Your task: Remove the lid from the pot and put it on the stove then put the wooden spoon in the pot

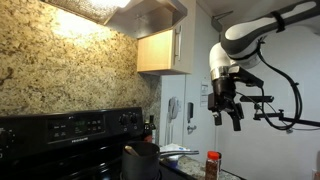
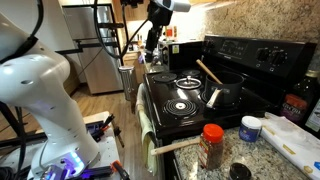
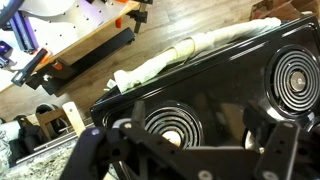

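Note:
A black pot (image 2: 228,90) stands on the black stove (image 2: 170,115) at a rear burner. A wooden spoon (image 2: 207,71) leans in it, handle sticking up and out. The pot also shows in an exterior view (image 1: 141,163). I cannot make out the lid for certain; a dark round shape (image 2: 160,73) lies at the stove's far end. My gripper (image 2: 152,42) hangs high above that far end, well away from the pot, also shown in an exterior view (image 1: 230,108). In the wrist view my gripper (image 3: 180,138) is open and empty above coil burners (image 3: 170,125).
A red-lidded spice jar (image 2: 211,146), a white-lidded jar (image 2: 250,128) and a white board (image 2: 296,135) sit on the granite counter. A pale towel (image 3: 200,50) hangs on the oven door handle. A cabinet (image 1: 160,50) and range hood hang above the stove.

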Controlling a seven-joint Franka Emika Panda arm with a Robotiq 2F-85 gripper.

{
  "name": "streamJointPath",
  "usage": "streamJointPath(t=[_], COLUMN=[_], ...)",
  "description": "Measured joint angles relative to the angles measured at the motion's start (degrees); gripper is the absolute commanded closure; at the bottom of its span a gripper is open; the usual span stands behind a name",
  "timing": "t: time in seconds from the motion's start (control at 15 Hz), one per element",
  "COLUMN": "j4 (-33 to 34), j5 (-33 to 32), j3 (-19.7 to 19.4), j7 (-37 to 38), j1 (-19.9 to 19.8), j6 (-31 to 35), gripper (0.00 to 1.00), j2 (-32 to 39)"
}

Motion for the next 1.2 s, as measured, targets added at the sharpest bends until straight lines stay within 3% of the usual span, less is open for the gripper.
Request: streamJointPath(t=[0.2,0.6,1.0,1.2], j4=[0.33,2.73,2.81,2.27], j5=[-0.90,-10.57,-17.49,-19.82], j3=[0.72,5.69,6.05,5.45], j7=[-0.92,-5.38,-17.87,-25.45], j1=[0.02,1.29,3.35,3.46], j6=[0.31,-0.29,-0.44,3.27], gripper=[0.00,0.00,0.00,0.00], j2=[0.41,4.49,6.66,6.55])
